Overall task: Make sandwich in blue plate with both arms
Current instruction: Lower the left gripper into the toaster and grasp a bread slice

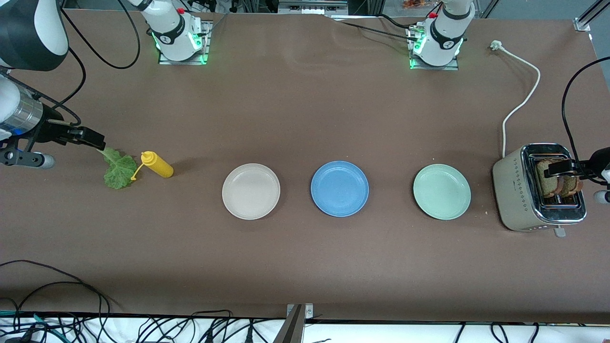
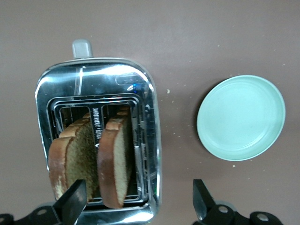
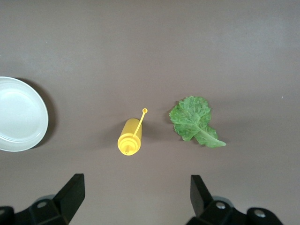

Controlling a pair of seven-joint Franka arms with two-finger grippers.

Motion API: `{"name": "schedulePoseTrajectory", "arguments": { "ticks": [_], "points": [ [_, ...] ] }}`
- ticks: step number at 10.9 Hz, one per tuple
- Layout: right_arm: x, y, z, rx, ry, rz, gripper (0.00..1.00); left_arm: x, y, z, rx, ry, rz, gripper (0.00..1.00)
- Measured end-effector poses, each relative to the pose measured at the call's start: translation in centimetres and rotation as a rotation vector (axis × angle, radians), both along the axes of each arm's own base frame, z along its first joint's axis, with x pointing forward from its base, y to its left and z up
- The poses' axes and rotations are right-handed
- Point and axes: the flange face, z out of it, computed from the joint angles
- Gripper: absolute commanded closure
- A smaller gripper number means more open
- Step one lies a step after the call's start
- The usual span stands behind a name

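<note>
— Blue plate sits bare in the middle of the row, between the cream plate and the green plate. Nothing is on any of the three.

— And the sandwich parts?

— Apart. Two bread slices stand upright in the toaster at the left arm's end of the table, one per slot. Their lower halves are hidden down in the slots. The lettuce lies flat on the table at the right arm's end, just beside a yellow bottle lying on its side with its cap hanging off on a strap.

— Where are the grippers?

— The left gripper hangs over the toaster, fingers spread wide and holding nothing; one finger shows in front of a slice, the other out past the toaster's side. In the front view most of that arm is cut off by the edge, so only the dark hand shows above the bread. The right gripper hovers over the table by the lettuce and bottle, jaws wide apart too, empty. In the front view its fingers overlap the stem end of the leaf, and I cannot tell whether they touch it; its wrist view shows it well above the table.

— Anything else?

— A white cord runs from the toaster, its plug lying loose on the table. The cream plate is cut off in the right wrist view.
</note>
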Motion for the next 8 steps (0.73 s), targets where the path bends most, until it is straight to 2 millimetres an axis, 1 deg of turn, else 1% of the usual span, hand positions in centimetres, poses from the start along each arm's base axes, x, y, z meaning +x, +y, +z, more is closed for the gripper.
{"name": "schedulePoseTrajectory", "arguments": {
  "ticks": [2, 3, 4, 5, 6, 7, 8],
  "points": [
    [0.0, 0.0, 0.0, 0.0, 0.0, 0.0, 0.0, -0.3, 2.2, -2.1, -0.016, 0.024, 0.003, 0.11],
    [0.0, 0.0, 0.0, 0.0, 0.0, 0.0, 0.0, -0.4, 2.9, -2.9, -0.022, 0.033, 0.008, 0.17],
    [0.0, 0.0, 0.0, 0.0, 0.0, 0.0, 0.0, -0.4, 3.2, -3.5, -0.027, 0.043, 0.009, 0.29],
    [0.0, 0.0, 0.0, 0.0, 0.0, 0.0, 0.0, -0.5, 3.4, -4.2, -0.031, 0.052, 0.011, 0.45],
    [0.0, 0.0, 0.0, 0.0, 0.0, 0.0, 0.0, -0.5, 3.6, -4.9, -0.036, 0.063, 0.014, 0.5],
    [0.0, 0.0, 0.0, 0.0, 0.0, 0.0, 0.0, -0.6, 3.8, -5.5, -0.041, 0.072, 0.018, 0.62],
    [0.0, 0.0, 0.0, 0.0, 0.0, 0.0, 0.0, -0.6, 3.9, -5.9, -0.043, 0.077, 0.02, 0.77]
  ]
}}
